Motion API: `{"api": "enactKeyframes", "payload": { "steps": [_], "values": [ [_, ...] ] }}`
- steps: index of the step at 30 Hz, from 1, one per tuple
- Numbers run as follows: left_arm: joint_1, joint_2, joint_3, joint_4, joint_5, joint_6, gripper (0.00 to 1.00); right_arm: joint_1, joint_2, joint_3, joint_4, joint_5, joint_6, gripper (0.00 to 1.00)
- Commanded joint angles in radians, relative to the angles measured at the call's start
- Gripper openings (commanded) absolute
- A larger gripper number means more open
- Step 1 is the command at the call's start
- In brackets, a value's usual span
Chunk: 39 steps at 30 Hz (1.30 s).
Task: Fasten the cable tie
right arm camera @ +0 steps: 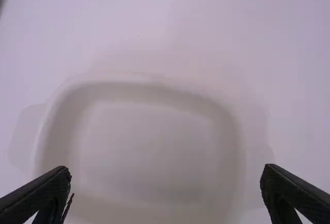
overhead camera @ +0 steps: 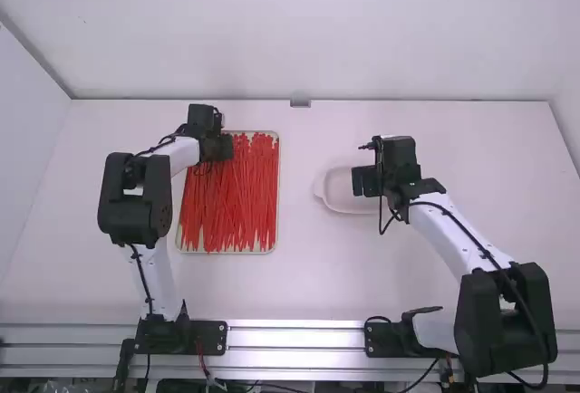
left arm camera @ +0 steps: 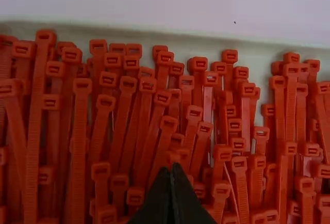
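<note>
Loosely heaped orange cable ties (overhead camera: 237, 196) fill a tray (overhead camera: 276, 234) on the table's left side. They look light, springy and slick; a single strap is likely best pinched mid-length. The left gripper (left arm camera: 171, 168) sits low at the heap's far end, fingers pressed together. The right gripper (right arm camera: 165, 175) is spread wide above a white dish (overhead camera: 337, 192).

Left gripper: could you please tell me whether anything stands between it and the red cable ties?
Nothing visible does. The left gripper, shut, sits right over the pile of red cable ties in the tray. The right gripper hangs open over the white dish, well to the side.
</note>
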Motion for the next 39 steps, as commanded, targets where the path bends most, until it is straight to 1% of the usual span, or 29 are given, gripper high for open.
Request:
{"api": "enactKeyframes", "payload": {
  "steps": [1,11,24,29,30,31,32,33,37,38,39],
  "values": [
    [0.004,0.002,0.013,-0.005,0.005,-0.002,0.01,0.002,0.003,0.03,-0.003,0.006,0.001,0.98],
    [0.004,-0.055,0.013,-0.016,0.005,-0.002,0.01,0.002,0.003,0.03,0.0,0.006,0.001,0.98],
    [0.004,-0.175,0.013,-0.005,0.005,-0.002,0.01,0.001,0.003,0.03,0.0,0.006,0.001,0.98],
    [0.004,-0.183,0.013,-0.013,0.005,-0.002,0.02,0.001,0.003,0.03,0.0,0.006,0.001,0.98],
    [0.004,-0.183,0.013,-0.02,0.005,-0.002,0.04,0.001,0.003,0.03,0.0,0.007,0.001,0.98],
    [0.004,-0.182,0.013,-0.032,0.005,-0.002,0.11,0.001,0.003,0.03,0.0,0.006,0.001,0.98],
    [0.004,-0.182,0.013,-0.039,0.005,-0.002,0.16,0.001,0.003,0.03,0.0,0.007,0.001,0.98],
    [0.004,-0.182,0.013,-0.044,0.005,-0.002,0.17,0.001,0.003,0.03,0.0,0.007,0.001,0.98],
    [0.004,-0.176,0.011,-0.06,0.005,0.002,0.17,0.001,0.003,0.03,0.0,0.007,0.001,0.98],
    [0.004,-0.17,0.011,-0.062,0.012,0.003,0.2,0.001,0.003,0.03,0.0,0.006,0.001,0.98],
    [0.004,-0.166,0.01,-0.064,0.013,0.003,0.2,0.001,0.003,0.03,0.0,0.006,0.001,0.98]
  ]
}}
